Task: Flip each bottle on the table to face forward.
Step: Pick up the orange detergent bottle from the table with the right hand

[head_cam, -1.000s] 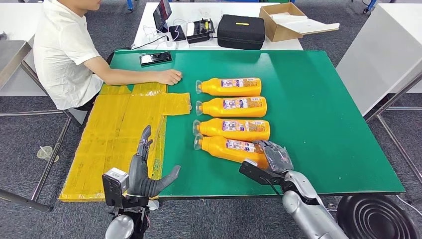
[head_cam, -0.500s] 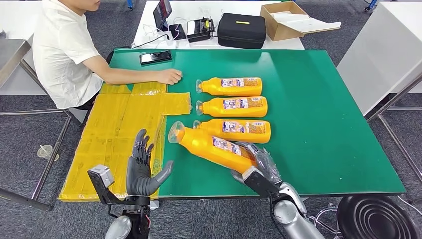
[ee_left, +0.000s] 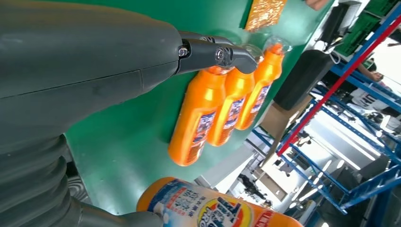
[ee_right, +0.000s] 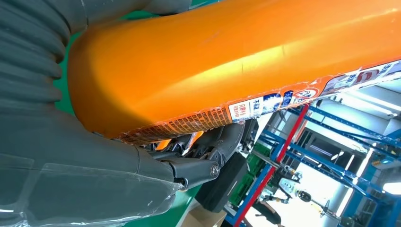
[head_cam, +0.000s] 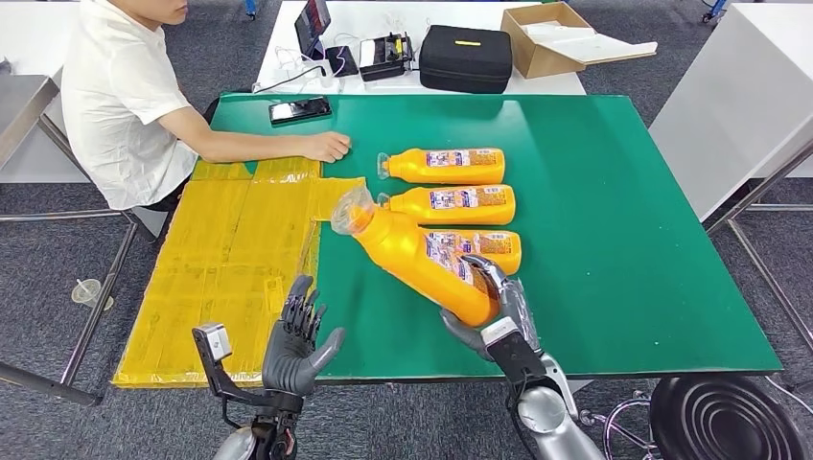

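My right hand [head_cam: 496, 316] grips the base of an orange bottle [head_cam: 419, 257] and holds it tilted off the green table [head_cam: 614, 240], its clear cap end [head_cam: 349, 213] raised toward the far left. In the right wrist view the bottle [ee_right: 236, 56] lies in my right hand [ee_right: 71, 179], label edge showing. Three more orange bottles lie flat in a row with labels up: the far one [head_cam: 446, 165], the middle one [head_cam: 452, 203] and the near one [head_cam: 494, 245], which the lifted bottle partly covers. My left hand [head_cam: 297, 340] hovers open at the table's front edge, and the left wrist view shows its fingers [ee_left: 213, 52] before the row of bottles [ee_left: 198, 123].
A seated person at the far left rests a hand [head_cam: 328, 147] on the table beside a phone [head_cam: 299, 112]. Yellow taped sheeting [head_cam: 240, 259] covers the table's left part. A black case [head_cam: 465, 59] and a cardboard box [head_cam: 556, 38] stand on the white table behind.
My right hand has lifted the nearest bottle off the table and swung its cap end up and toward the far left. My left hand has lowered at the front edge.
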Robot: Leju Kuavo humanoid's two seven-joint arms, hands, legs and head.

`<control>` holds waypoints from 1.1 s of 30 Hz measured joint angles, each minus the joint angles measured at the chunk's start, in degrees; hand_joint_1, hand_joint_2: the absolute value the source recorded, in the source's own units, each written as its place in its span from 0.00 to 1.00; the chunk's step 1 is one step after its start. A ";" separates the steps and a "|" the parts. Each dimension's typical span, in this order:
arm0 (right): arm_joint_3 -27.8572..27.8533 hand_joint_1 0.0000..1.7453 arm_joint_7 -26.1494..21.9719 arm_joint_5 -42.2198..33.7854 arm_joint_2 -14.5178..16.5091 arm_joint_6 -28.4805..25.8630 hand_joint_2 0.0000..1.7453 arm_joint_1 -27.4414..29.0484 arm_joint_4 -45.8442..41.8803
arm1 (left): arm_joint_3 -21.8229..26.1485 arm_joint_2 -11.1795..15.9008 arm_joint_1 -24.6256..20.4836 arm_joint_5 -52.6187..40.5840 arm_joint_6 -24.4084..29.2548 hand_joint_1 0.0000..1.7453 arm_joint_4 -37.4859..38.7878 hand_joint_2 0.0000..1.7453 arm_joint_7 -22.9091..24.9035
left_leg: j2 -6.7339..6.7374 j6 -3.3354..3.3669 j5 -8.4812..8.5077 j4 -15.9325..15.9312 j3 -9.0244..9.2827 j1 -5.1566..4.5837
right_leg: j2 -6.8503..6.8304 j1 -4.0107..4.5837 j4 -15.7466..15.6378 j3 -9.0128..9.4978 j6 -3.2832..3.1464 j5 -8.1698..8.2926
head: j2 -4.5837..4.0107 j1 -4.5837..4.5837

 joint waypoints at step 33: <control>17.04 1.00 2.40 10.93 6.90 -2.19 1.00 -8.39 15.82 | -0.10 1.17 -6.34 -1.80 -9.93 0.00 3.75 1.00 0.98 | 0.02 -0.03 0.04 0.00 -0.11 0.03 | 0.01 0.01 0.03 -0.13 -0.01 0.01 | 0.00 0.02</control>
